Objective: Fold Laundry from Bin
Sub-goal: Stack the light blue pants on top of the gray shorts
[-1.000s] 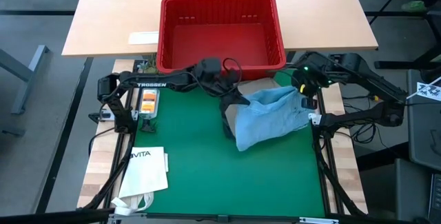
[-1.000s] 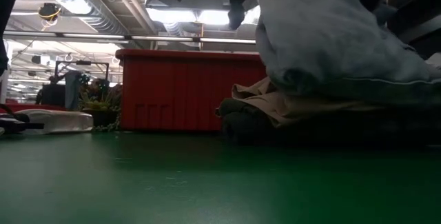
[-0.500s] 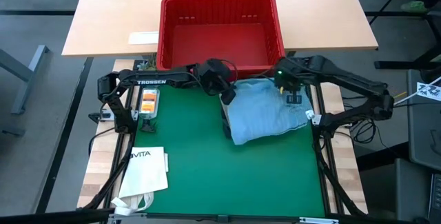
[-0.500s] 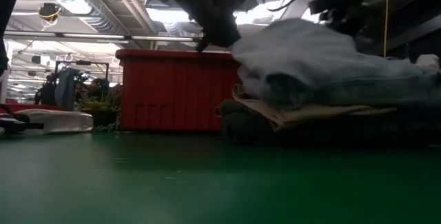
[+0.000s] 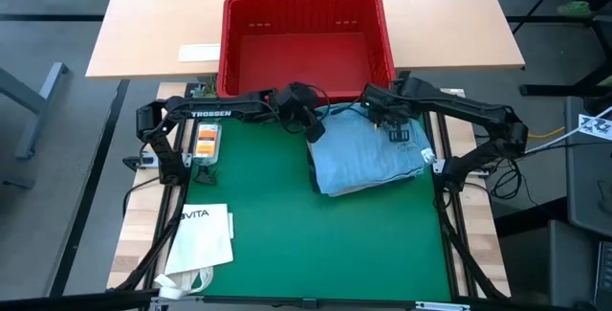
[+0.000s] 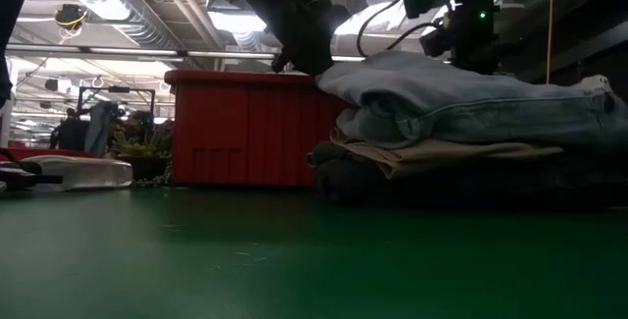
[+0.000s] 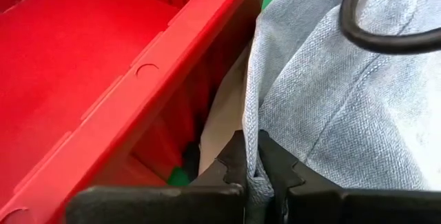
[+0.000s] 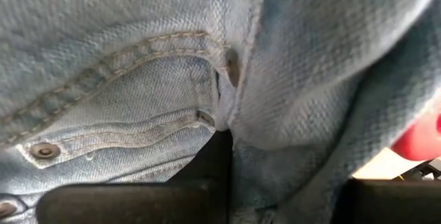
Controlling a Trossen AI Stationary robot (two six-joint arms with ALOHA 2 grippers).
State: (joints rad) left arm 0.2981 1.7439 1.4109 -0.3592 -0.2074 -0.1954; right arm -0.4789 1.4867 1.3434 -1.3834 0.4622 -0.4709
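Bin: red crate, at the far edge of the green mat on the desk; nothing visible inside it.
Stack: folded laundry on the mat's far right part, just in front of the bin's near right corner.
Jeans: light blue denim, folded, top layer of the stack, far edge close to the bin wall.
Tan garment: folded, directly under the jeans.
Dark garments: lowest layers, touching the mat; which piece is which cannot be told.
Left hand: at the jeans' far left corner beside the bin; fingers pinched tight on a fold of denim.
Right hand: on the jeans' far right part, near the waistband rivets; denim lies between the fingers, but whether they grip or are parting cannot be told.
Step in hand: judged to be laying the folded jeans on the stack, near the end of the task.
Doing it well: lower both corners level so the fold stays flat; part the fingers fully before lifting; withdraw straight up, away from the cloth, so no hem snags and drags the layers askew.
Risk: the left hand sits close to the bin wall; a sideways pull could catch the rim or skew the stack.
Paper bag: white, at the mat's near left, well apart from the work.
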